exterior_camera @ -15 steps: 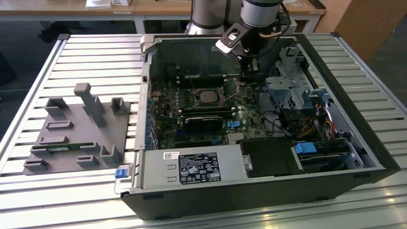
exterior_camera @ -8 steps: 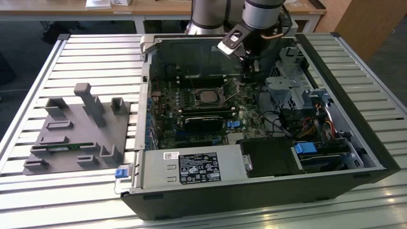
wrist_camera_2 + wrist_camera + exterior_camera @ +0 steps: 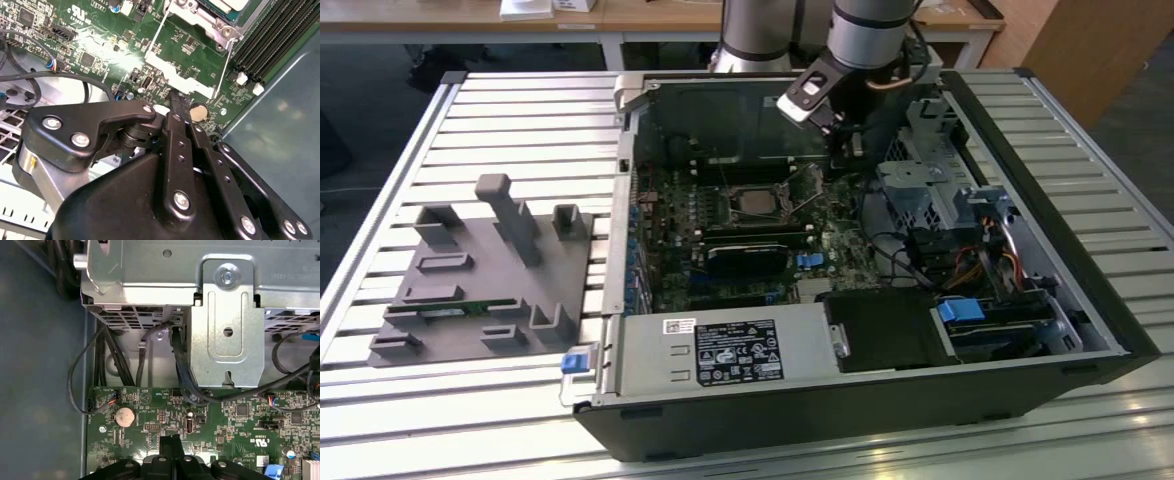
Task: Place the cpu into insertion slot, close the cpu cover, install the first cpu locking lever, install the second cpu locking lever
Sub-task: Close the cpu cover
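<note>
The cpu (image 3: 754, 203) (image 3: 226, 4), with its silvery top, lies in the insertion slot (image 3: 755, 186) on the green board. The cpu cover (image 3: 176, 76), a silvery frame with thin side bars, seems to stand raised from the slot's edge. In the exterior view it shows as thin lines (image 3: 803, 183). My gripper (image 3: 176, 98) (image 3: 169, 441) (image 3: 846, 148) is shut with nothing in it. Its black fingertips hang just over the board at the cover's free end, beside a coin battery (image 3: 199, 113) (image 3: 124, 416). I cannot tell the locking levers from the slot's metalwork.
Long black memory slots (image 3: 270, 35) run beside the socket. A metal drive cage (image 3: 226, 315) (image 3: 923, 182) with black cables stands close to the gripper. The case wall (image 3: 280, 120) is near. A grey part fixture (image 3: 487, 270) sits at the exterior view's left.
</note>
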